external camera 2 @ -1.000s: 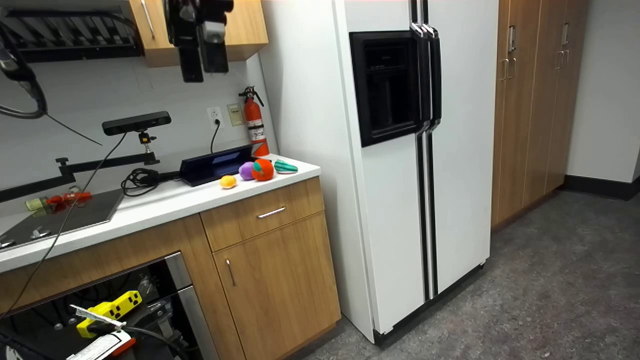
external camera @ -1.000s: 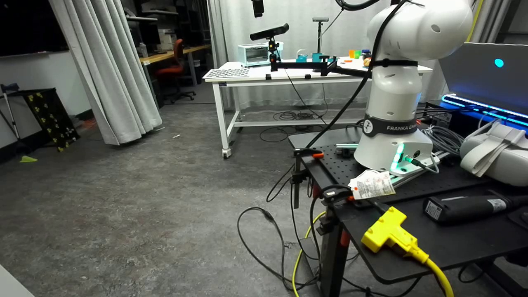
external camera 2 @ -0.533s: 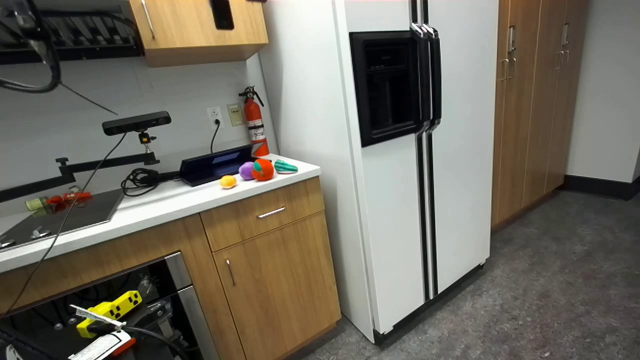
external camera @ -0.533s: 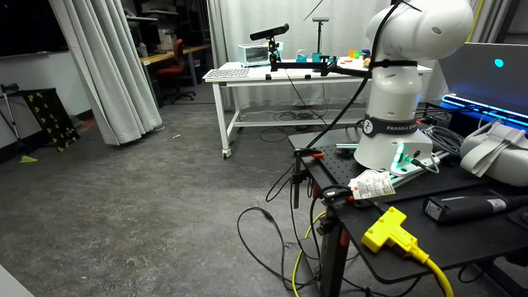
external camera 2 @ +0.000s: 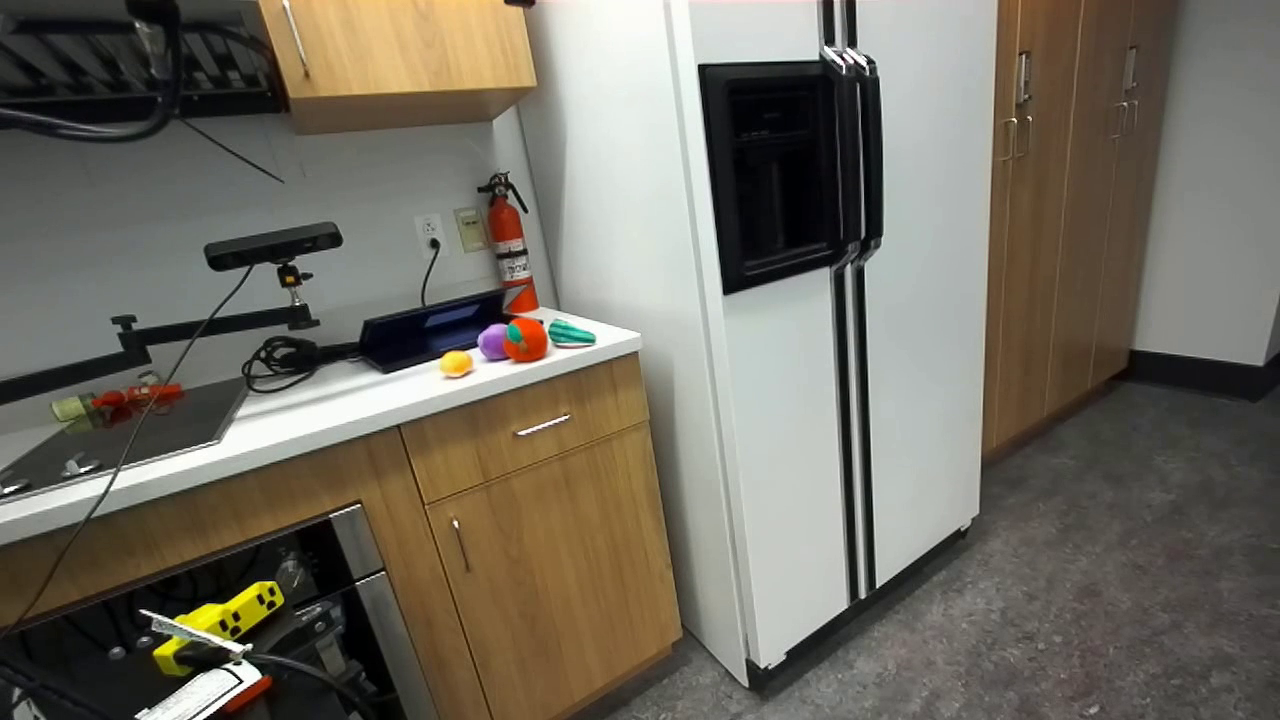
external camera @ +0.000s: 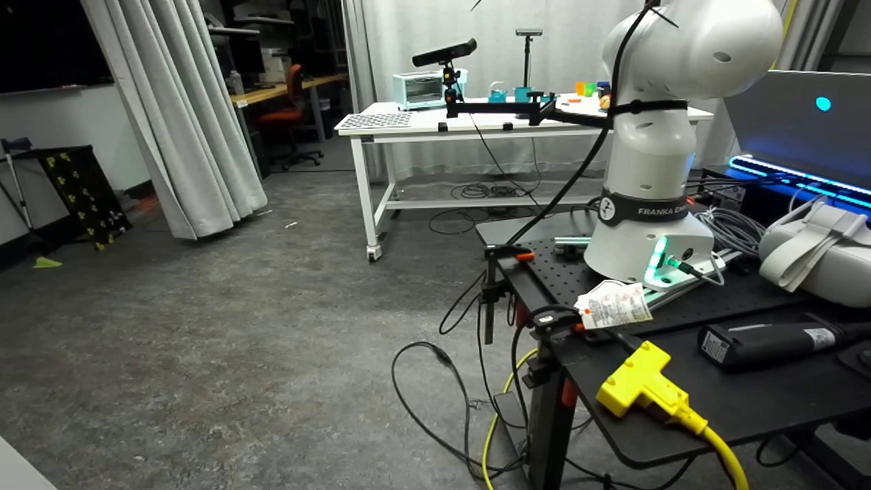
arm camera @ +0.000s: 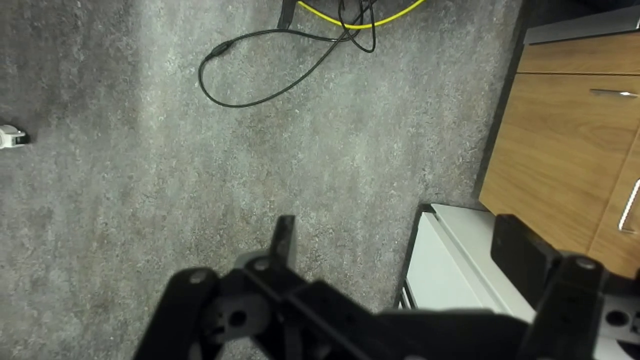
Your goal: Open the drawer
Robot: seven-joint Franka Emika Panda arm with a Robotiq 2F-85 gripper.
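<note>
The drawer is the wooden front under the white countertop in an exterior view. It sits shut, flush with the cabinet, so its walls and white interior are hidden. Its silver bar handle runs across the front. In the wrist view the drawer front and its handle are at the right edge, partly cut off. My gripper is open in the wrist view, fingers wide apart with nothing between them. It is high above the floor, apart from the drawer. It is essentially out of both exterior views.
A white fridge stands right beside the cabinet. Toy fruit and a dark tablet lie on the countertop. A cabinet door is below the drawer. Black cables lie on the floor. A white table stands behind the arm.
The gripper has moved up out of the exterior views. The arm's cable has swung right and up in an exterior view. The drawer has not moved.
</note>
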